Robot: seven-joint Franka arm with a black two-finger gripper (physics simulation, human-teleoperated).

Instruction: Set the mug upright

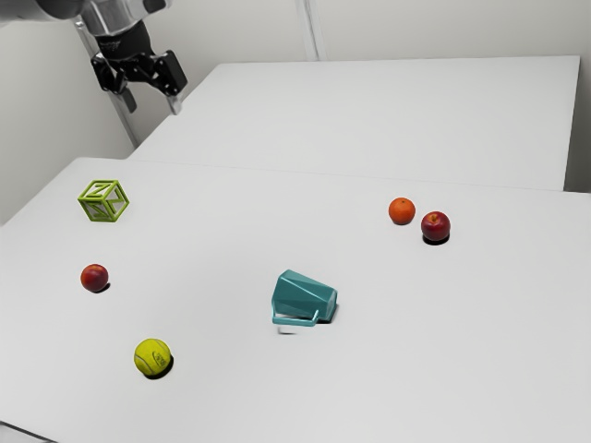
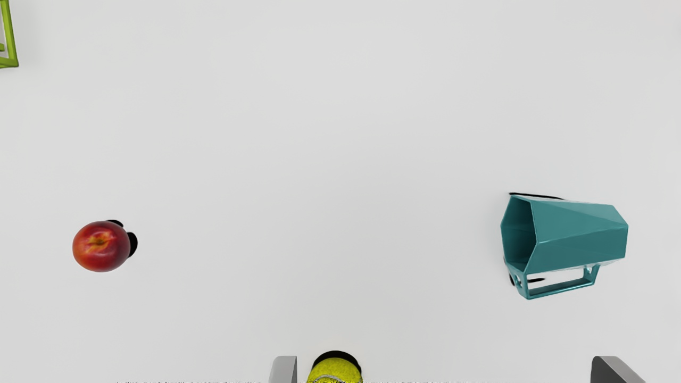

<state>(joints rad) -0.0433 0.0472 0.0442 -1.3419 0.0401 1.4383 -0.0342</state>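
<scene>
My gripper (image 1: 153,103) hangs high above the table at the exterior view's upper left, away from the mug. In the wrist view the gripper (image 2: 443,369) is open, its two fingers wide apart with no object held. The teal faceted mug (image 1: 303,296) lies on its side on the table, near the middle of the exterior view, its handle toward that view's bottom edge. In the wrist view the mug (image 2: 580,234) shows its dark open mouth, facing the red fruit with the yellow patch.
On the white table (image 1: 231,397) are a tennis ball (image 1: 152,357), a small red fruit (image 1: 94,278) and a green cube frame (image 1: 103,201) at the exterior view's left. An orange (image 1: 402,210) and a red apple (image 1: 436,226) sit side by side at its right.
</scene>
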